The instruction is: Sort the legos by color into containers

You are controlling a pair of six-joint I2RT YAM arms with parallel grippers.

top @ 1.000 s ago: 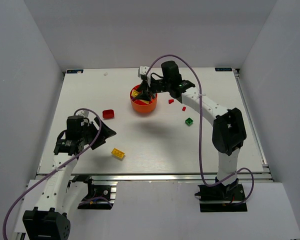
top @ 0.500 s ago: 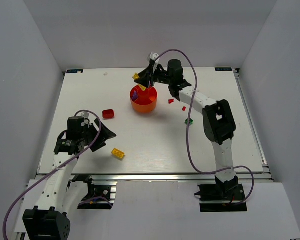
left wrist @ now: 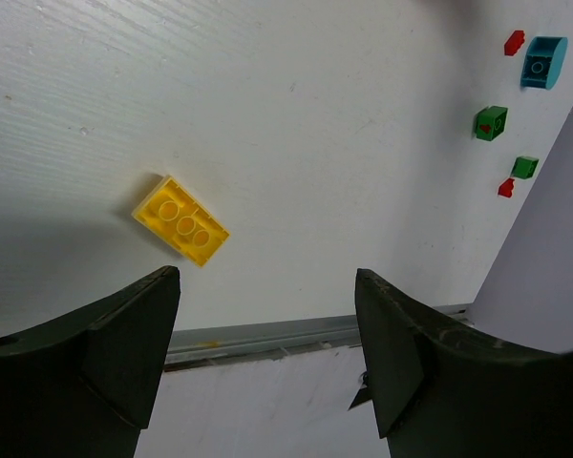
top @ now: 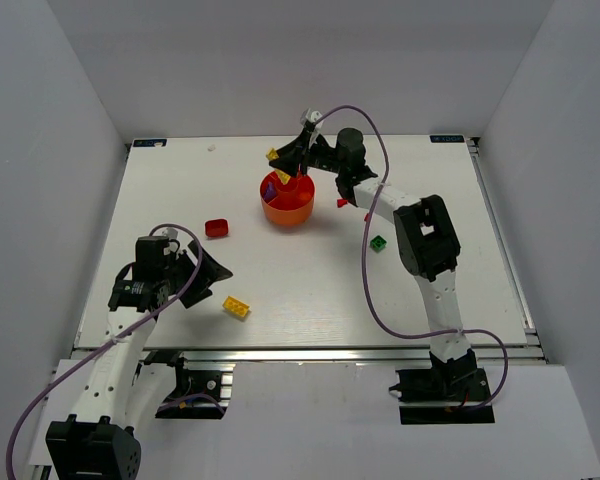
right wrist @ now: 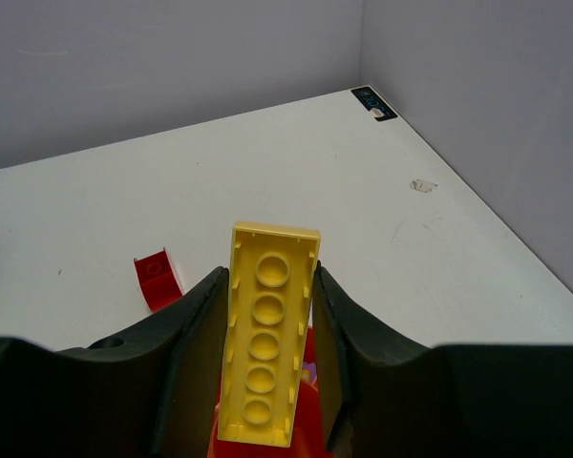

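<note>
Right gripper (right wrist: 267, 279) is pinching a long yellow studded plastic plate (right wrist: 265, 343) by its two long edges. In my wrist view the plate's long axis runs 12 to 6 o'clock, in line with the fingers, with its far end past the tips. From the top view, the plate hangs at about 11 o'clock of the round orange-red plastic divided bowl (top: 286, 213). I cannot tell whether it is over the far rim or just outside it. The bowl therefore lies toward 5–6 o'clock from my tips, and lower. Yellow shows in the bowl's 12 o'clock wedge. Judgement: a short draw toward 6 o'clock, then down, before release; the plate's length could bridge a divider. Left gripper (left wrist: 265, 281) is spread wide and empty, and a small yellow plastic brick (left wrist: 180, 219) lies on the table at 5 o'clock of its tips. The left arm is the nearer one for that brick.
</note>
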